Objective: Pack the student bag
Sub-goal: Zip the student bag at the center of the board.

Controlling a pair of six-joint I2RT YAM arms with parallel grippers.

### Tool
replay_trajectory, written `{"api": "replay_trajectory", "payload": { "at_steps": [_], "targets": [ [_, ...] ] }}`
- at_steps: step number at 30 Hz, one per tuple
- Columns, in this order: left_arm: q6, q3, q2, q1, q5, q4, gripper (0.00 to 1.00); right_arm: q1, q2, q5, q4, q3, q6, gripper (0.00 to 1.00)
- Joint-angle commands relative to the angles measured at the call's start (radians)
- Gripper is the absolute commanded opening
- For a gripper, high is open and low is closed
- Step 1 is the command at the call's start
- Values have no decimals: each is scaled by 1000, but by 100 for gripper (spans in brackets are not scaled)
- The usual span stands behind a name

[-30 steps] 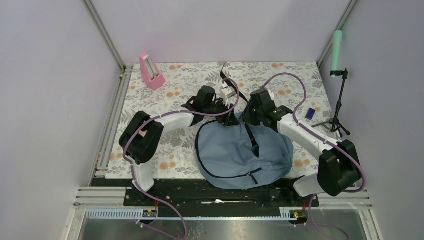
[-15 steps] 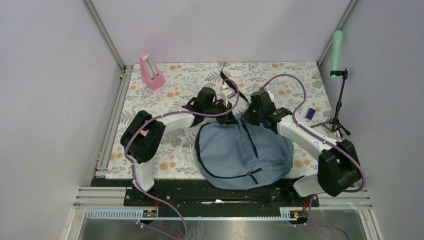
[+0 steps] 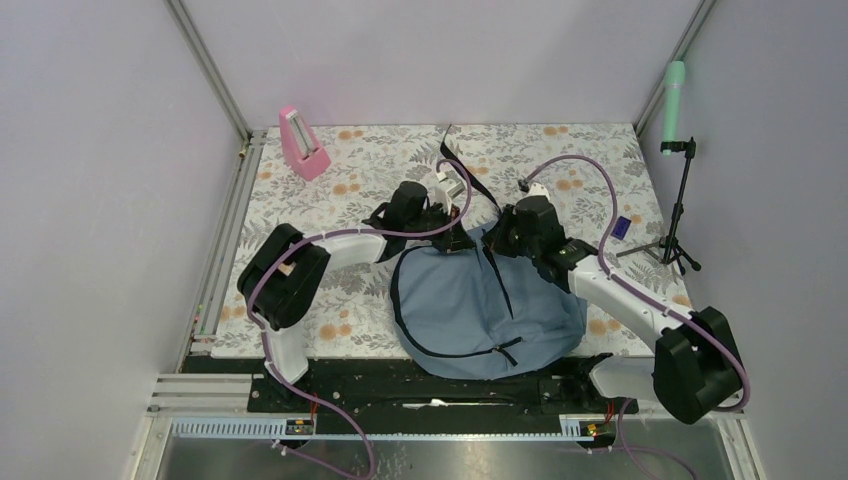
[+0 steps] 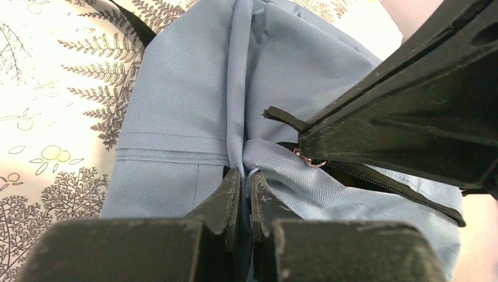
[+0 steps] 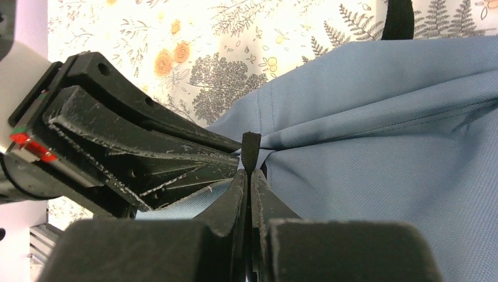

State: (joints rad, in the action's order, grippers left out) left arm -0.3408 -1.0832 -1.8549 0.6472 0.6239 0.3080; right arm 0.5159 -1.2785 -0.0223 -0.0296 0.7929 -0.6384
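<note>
Pincers both just shut: L pincer [image 4: 244, 176] on bag [image 3: 470, 310] fabric, R pincer [image 5: 248, 176] on zip tab [image 5: 251, 147]; prob ready to unzip.

The student bag [image 3: 450, 300] is grey-blue, the tablecloth [image 3: 380, 160] cream with grey ferns and orange flowers.

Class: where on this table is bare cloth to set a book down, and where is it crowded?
Free: cloth between the pink wedge and the left arm; cloth between the black strap and the small blue object. Crowded: the student bag's far edge, where left claw and right claw meet.
</note>
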Motion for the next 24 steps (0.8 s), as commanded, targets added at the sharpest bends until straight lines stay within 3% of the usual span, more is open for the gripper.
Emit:
{"api": "replay_trajectory", "payload": {
  "at_steps": [1,24],
  "targets": [
    [-61,21,57,-20,-72,96,0,2,81,10,102,-22,77,0],
    [-124,65,116,-110,-141,78,0,76,221,16,46,-28,127,0]
  ]
}}
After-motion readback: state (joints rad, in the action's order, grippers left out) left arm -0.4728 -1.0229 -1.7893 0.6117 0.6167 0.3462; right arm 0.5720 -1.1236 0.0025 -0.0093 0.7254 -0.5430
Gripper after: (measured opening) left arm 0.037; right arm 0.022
